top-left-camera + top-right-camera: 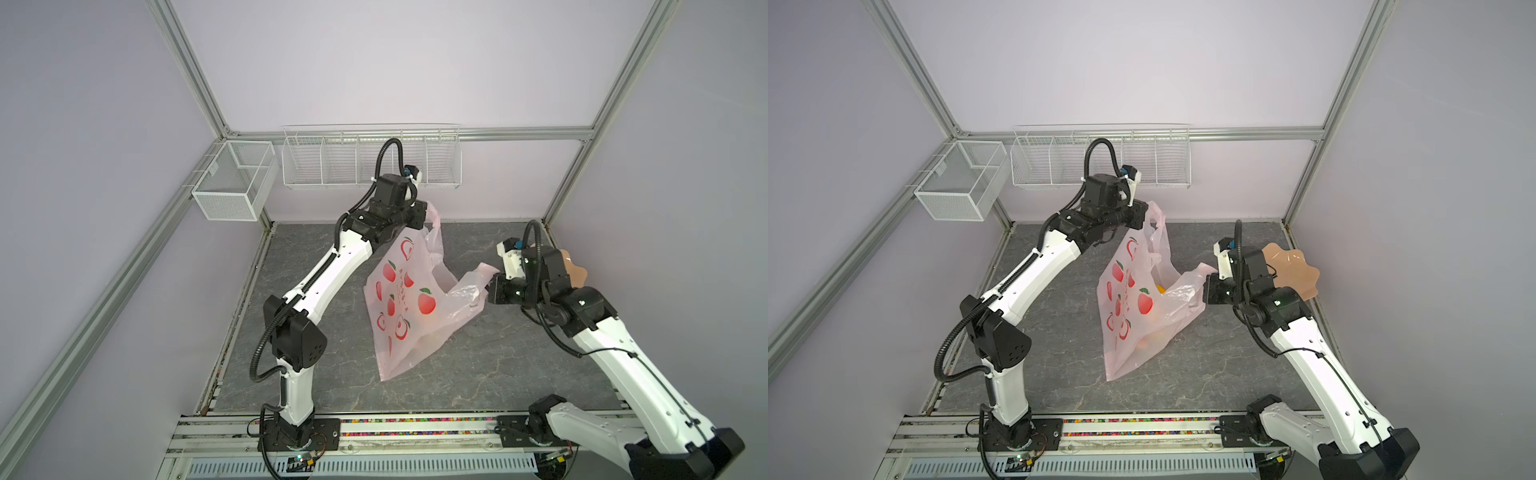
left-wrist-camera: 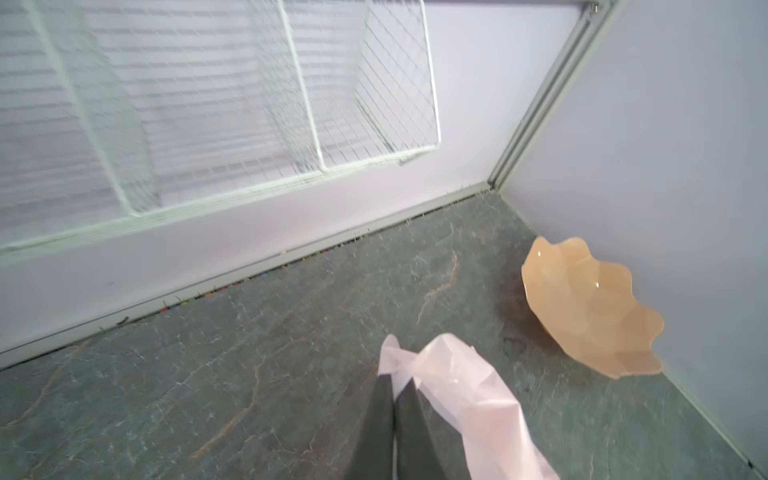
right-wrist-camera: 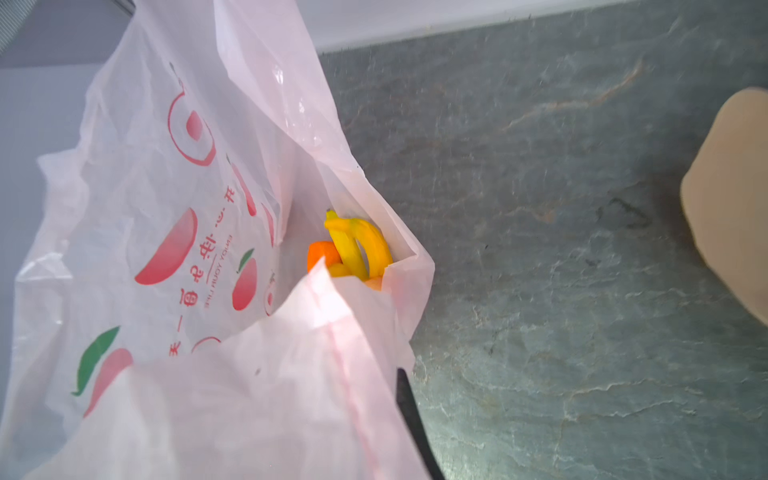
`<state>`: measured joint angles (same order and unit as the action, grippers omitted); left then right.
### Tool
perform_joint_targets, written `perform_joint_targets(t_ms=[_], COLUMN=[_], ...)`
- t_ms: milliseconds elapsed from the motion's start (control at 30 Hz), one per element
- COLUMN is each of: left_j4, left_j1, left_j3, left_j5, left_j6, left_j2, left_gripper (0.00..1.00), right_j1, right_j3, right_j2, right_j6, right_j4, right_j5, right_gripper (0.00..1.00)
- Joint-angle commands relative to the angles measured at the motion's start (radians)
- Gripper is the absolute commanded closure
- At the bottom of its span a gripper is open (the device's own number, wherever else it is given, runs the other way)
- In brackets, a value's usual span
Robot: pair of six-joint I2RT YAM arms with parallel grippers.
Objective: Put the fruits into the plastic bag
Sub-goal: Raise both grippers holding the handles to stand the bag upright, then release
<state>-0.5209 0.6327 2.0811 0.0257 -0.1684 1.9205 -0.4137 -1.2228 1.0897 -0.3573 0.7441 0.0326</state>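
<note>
While the left gripper (image 2: 395, 386) and right gripper (image 1: 492, 291) each clamp one handle, the thin pale-pink translucent plastic bag (image 1: 399, 307) with red peach prints hangs open between them, left side higher. Yellow toy banana (image 3: 357, 249) and round orange fruit (image 3: 320, 253) sit inside the bag.

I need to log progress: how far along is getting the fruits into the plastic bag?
Nearly done, it seems. A yellow banana and an orange piece lie inside the plastic bag; no fruit shows on the plate or table. In hand: the left hand and right hand each pinch a bag handle, holding it up. Left: probably just setting it down and letting go.
</note>
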Motion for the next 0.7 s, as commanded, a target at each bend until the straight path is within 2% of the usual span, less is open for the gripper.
perform_joint_targets(t_ms=[0, 167, 300, 667], left_j4=[0.090, 0.137, 0.185, 0.216], left_j1=[-0.038, -0.069, -0.091, -0.123], left_j3=[-0.007, -0.037, -0.122, -0.344], left_j5=[-0.053, -0.113, -0.171, -0.388], left_j6=[-0.100, -0.149, -0.182, -0.186], left_j2=[-0.057, -0.102, -0.160, -0.362], left_gripper=[1.00, 1.00, 1.00, 1.00], right_j1=[0.006, 0.009, 0.030, 0.097], right_j3=[-0.087, -0.227, -0.325, -0.639], right_j2=[0.050, 0.116, 0.162, 0.391], right_j6=[0.056, 0.127, 0.177, 0.220], right_j4=[0.059, 0.072, 0.060, 0.027], right_j5=[-0.063, -0.094, -0.103, 0.063], right_gripper=[0.94, 0.94, 0.94, 0.94])
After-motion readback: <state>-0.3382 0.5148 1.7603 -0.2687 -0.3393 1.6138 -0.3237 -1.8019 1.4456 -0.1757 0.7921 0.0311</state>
